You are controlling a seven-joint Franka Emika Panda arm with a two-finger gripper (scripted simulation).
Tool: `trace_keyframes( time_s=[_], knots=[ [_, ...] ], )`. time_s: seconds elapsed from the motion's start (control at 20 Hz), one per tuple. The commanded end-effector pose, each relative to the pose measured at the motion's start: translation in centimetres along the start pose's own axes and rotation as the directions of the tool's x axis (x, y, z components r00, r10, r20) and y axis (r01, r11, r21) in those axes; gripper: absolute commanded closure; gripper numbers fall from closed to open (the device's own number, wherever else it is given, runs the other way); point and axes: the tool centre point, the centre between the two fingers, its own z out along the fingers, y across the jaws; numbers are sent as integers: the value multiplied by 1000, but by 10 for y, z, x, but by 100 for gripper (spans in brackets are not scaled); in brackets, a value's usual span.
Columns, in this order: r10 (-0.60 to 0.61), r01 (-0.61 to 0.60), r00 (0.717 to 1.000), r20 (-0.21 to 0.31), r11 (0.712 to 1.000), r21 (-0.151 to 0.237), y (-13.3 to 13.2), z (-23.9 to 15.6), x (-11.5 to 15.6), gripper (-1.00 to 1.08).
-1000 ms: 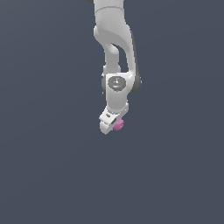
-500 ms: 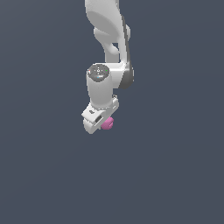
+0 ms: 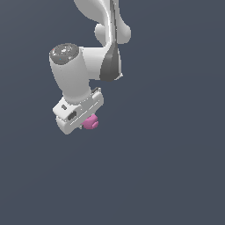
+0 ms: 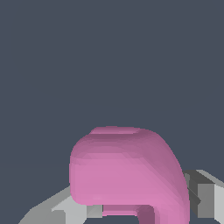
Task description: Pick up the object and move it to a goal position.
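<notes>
1. The gripper (image 3: 83,119) hangs from the white arm (image 3: 83,66) in the exterior view, tilted toward that view's left, with the pink object (image 3: 91,122) tucked just under its lower edge.
2. In the wrist view the object (image 4: 124,173) fills the space between the 2 grey fingers (image 4: 205,199); 1 shows on each side of it, touching it. The jaws are pinching the object, and that grip is why it sits off any surface.
3. The object is carried in the jaws, against the plain dark background; no table edge or other support shows in either view, so I cannot tell how high it is.
4. I judge this to be the carrying stage: the pick-up looks done and the move toward the goal is what remains. No goal marker is visible, so I cannot tell how far is left.
5. The object is rounded and lumpy with a notch near the fingers, so it could twist in the grip if jolted.
6. Count: 1 arm, 1 gripper, 2 fingers, 1 pink object. Nothing else is visible.
</notes>
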Motion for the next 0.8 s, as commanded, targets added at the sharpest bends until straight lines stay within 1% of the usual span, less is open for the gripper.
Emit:
trace_keyframes(
  time_s=[0.0,0.35,0.75],
  knots=[
    [-2,2,1000,1,1000,1,14,-14,-5,108],
    [-1,1,1000,2,1000,1,38,-36,-14,108],
    [-1,1,1000,2,1000,1,46,-43,-16,108]
  ],
)
